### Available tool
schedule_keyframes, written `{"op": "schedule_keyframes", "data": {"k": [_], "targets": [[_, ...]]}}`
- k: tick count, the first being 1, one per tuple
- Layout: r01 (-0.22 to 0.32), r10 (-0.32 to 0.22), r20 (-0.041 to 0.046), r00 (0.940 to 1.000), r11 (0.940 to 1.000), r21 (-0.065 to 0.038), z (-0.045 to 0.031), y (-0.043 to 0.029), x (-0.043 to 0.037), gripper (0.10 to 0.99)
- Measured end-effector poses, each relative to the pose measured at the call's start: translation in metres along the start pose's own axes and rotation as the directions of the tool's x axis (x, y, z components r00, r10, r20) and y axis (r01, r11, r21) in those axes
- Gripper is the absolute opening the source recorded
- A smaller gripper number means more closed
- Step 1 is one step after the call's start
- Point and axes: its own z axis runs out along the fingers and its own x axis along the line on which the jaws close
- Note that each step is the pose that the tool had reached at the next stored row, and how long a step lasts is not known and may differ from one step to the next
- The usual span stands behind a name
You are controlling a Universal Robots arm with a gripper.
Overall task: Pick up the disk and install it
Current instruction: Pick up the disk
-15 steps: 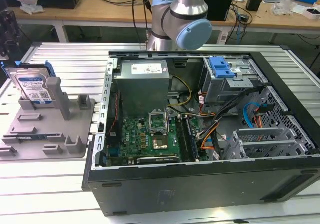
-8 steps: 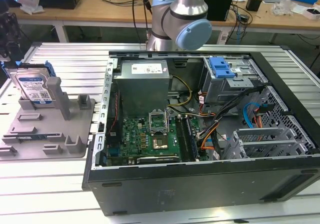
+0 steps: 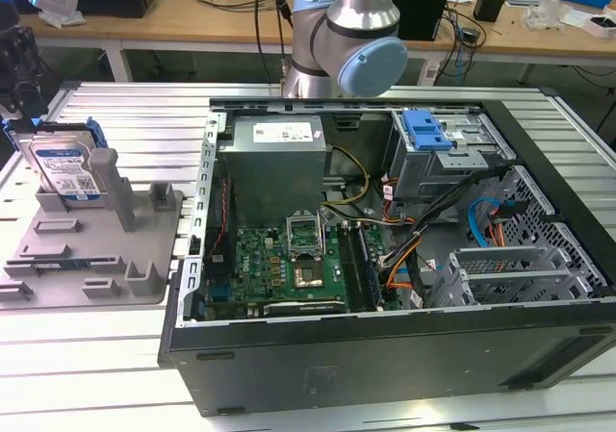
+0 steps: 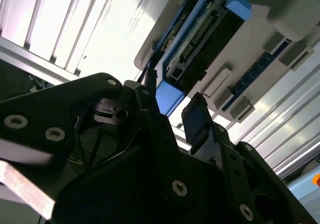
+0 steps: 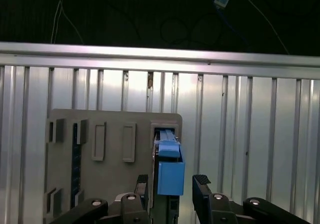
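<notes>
The disk (image 3: 65,167), a silver drive with a white-and-blue label in a blue carrier, stands on edge in a slot of the grey plastic tray (image 3: 96,259) at the exterior view's left. In both wrist views my gripper (image 5: 171,184) (image 4: 170,107) is open. One black finger stands on each side of the disk's blue carrier end (image 5: 170,174) (image 4: 167,97), with a small gap on either side. The disk's dark connector edge (image 4: 205,39) runs away from the fingers.
An open computer case (image 3: 385,355) with motherboard, cables and a drive cage with a blue latch (image 3: 426,129) fills the exterior view's middle and right. The ribbed aluminium table (image 5: 250,149) carries the tray (image 5: 110,184). The arm's base (image 3: 342,28) stands behind the case.
</notes>
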Motion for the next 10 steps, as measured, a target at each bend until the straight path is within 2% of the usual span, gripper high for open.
{"op": "schedule_keyframes", "data": {"k": [10], "targets": [[0.000, 0.000, 0.0000, 1.0000, 1.0000, 0.000, 0.0057, 0.0016, -0.0001, 0.482]]}}
